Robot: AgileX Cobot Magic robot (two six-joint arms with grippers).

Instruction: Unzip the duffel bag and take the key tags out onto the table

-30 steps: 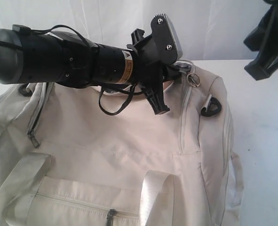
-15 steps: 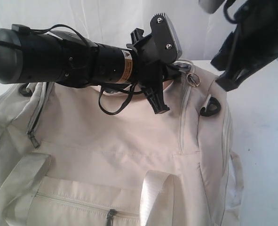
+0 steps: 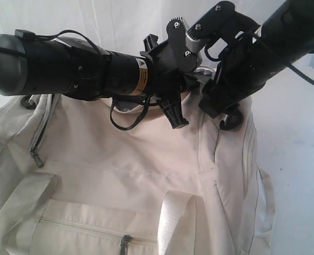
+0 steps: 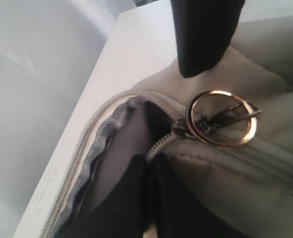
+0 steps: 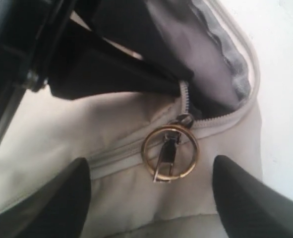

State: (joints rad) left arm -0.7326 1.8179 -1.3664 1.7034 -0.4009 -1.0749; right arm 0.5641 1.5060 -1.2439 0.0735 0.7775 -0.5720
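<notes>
Cream-white woven duffel bag [image 3: 119, 159] lying on the table [image 3: 300, 159], a flat matte white top. In the exterior view the bag fills the lower part and runs off the left and bottom edges. Its cloth is soft and creased, with stitched seams, a pale glossy webbing handle [image 3: 175, 223] and a grey-zipped side pocket [image 3: 82, 227] on the near face.

At the bag's far end the main zip [image 4: 94, 148] stands parted along a short curved stretch, grey toothed tape framing smooth dark grey lining [image 4: 119, 168]. The metal slider [image 4: 181, 130] sits at the closed end of that gap. It carries a thin round brass-coloured ring [image 4: 220, 119] and a small flat pull, both lying on the fabric.

The left gripper [image 4: 148, 161], matte black and wedge-shaped, has its fingers pressed together on the zip edge just beside the slider. The right gripper [image 5: 151, 163] is spread wide, one blunt black finger on each side of the ring and apart from it.

The two arms meet closely above this end of the bag. A white draped cloth [image 3: 119, 21] backs the scene. The table's far edge runs just beside the opened zip, and a band of white tabletop shows to the right of the bag.
</notes>
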